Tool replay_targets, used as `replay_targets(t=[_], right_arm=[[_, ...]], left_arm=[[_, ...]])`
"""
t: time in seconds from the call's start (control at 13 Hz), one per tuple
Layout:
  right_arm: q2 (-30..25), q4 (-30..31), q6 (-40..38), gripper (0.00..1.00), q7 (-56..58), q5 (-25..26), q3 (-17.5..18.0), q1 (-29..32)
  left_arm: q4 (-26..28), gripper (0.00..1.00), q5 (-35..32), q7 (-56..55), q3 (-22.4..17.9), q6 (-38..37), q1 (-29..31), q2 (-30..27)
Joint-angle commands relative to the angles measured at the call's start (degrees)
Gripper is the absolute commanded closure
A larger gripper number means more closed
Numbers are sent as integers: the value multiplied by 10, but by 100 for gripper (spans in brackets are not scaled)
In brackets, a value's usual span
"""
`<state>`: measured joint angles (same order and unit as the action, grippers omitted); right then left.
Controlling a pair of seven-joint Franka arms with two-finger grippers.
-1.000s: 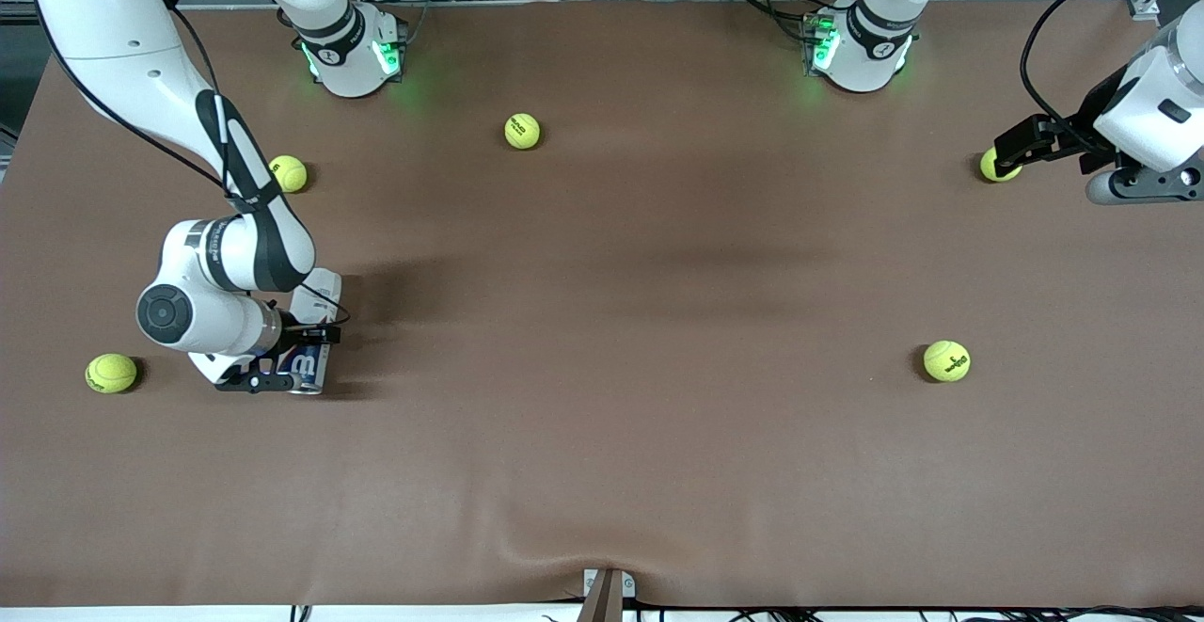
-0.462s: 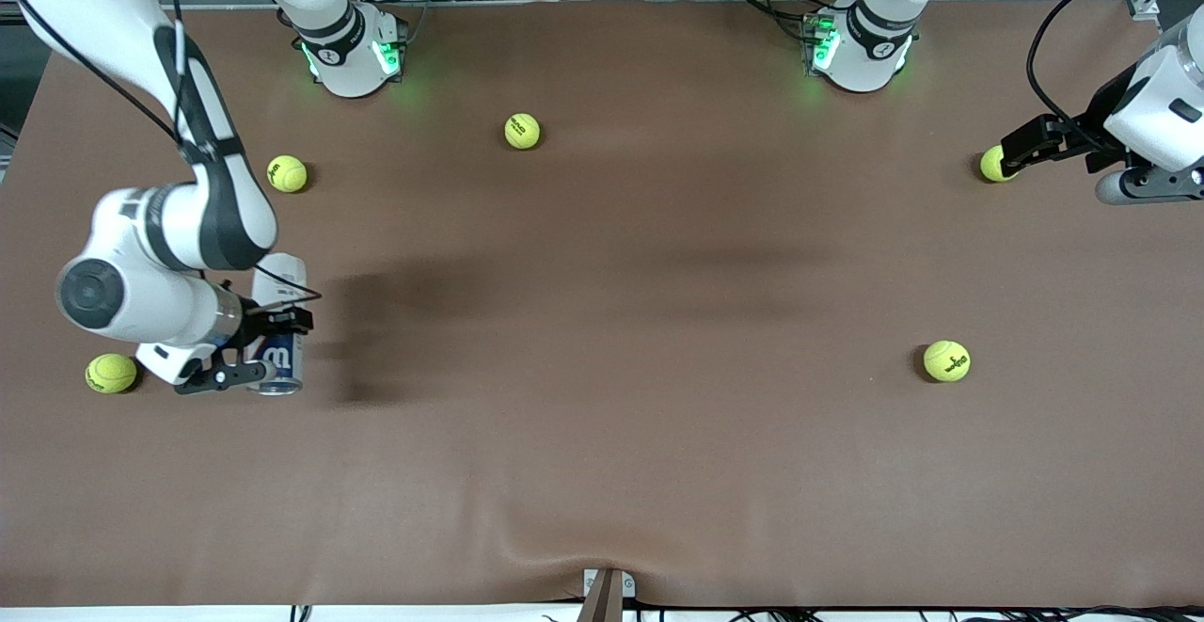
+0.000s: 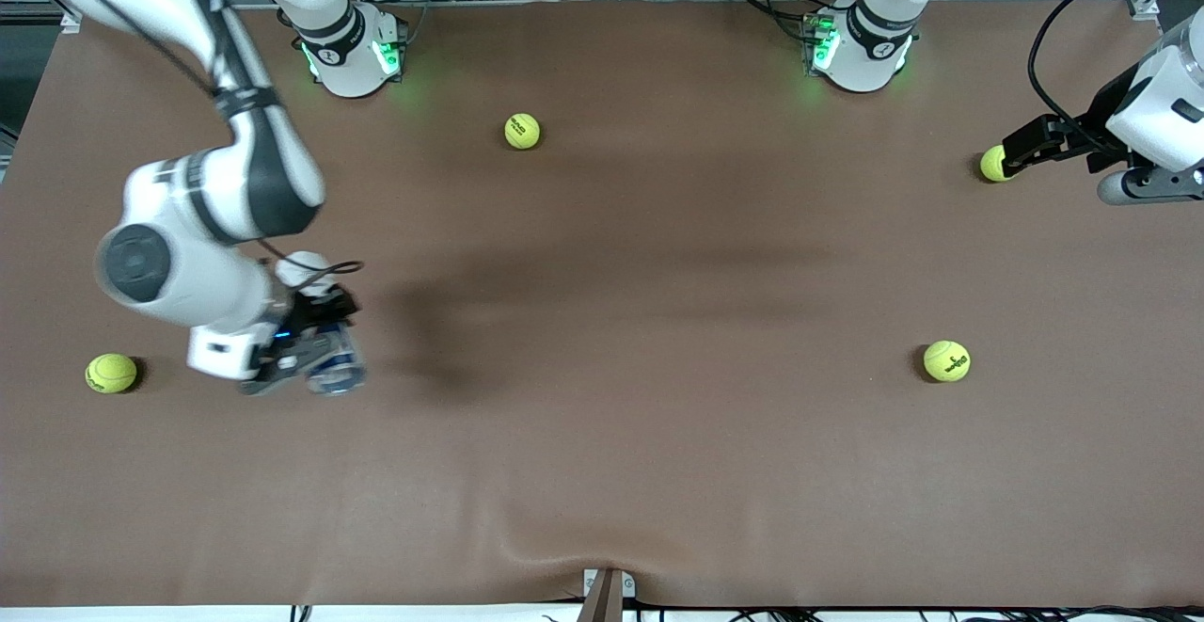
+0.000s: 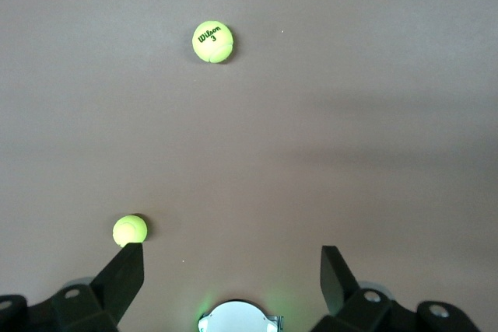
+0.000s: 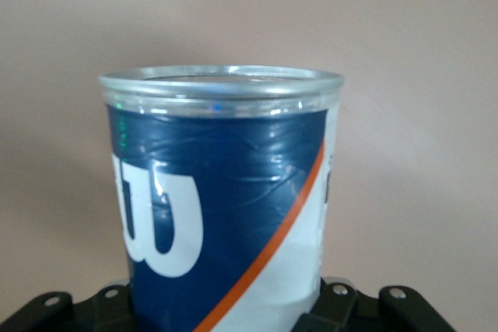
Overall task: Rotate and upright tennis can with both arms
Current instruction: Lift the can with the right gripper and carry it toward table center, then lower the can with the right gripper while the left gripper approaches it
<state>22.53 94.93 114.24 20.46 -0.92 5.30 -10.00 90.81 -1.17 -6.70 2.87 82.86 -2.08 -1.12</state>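
Right hand [image 3: 315, 354] clamped round tennis can [image 3: 334, 368], above table.

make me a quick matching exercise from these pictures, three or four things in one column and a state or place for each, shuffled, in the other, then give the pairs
1. clear-plastic tennis can with blue-and-white label
2. left gripper
3. right gripper
4. yellow-green tennis ball nearest the robot bases

A. open, by a ball at the left arm's end of the table
B. lying loose on the brown table
C. shut on the can
D. held in a gripper

Pairs: 1-D, 2-A, 3-C, 4-B

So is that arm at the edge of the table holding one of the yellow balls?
No, the left gripper has its jaws wide apart with nothing between them; the tennis balls lie loose on the table.
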Motion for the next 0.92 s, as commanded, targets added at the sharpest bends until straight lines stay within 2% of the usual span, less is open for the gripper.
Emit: replay_targets(t=[0.0,0.15,0.62,0.85], right_arm=[[13,-31,10,36,10,7,-1,-82],[27,-37,46,36,12,32,-1,-138],[96,-38,207,33,16,245,-1,-260],[143,-51,244,33,15,308,-1,-291]], left_arm=[[-4,0,-9,11,5,-10,10,-6],[-4,0,-3,12,6,-10,18,-6],[-3,0,-3,11,6,-10,18,-5],[-1,0,6,10,6,-10,18,-1]])
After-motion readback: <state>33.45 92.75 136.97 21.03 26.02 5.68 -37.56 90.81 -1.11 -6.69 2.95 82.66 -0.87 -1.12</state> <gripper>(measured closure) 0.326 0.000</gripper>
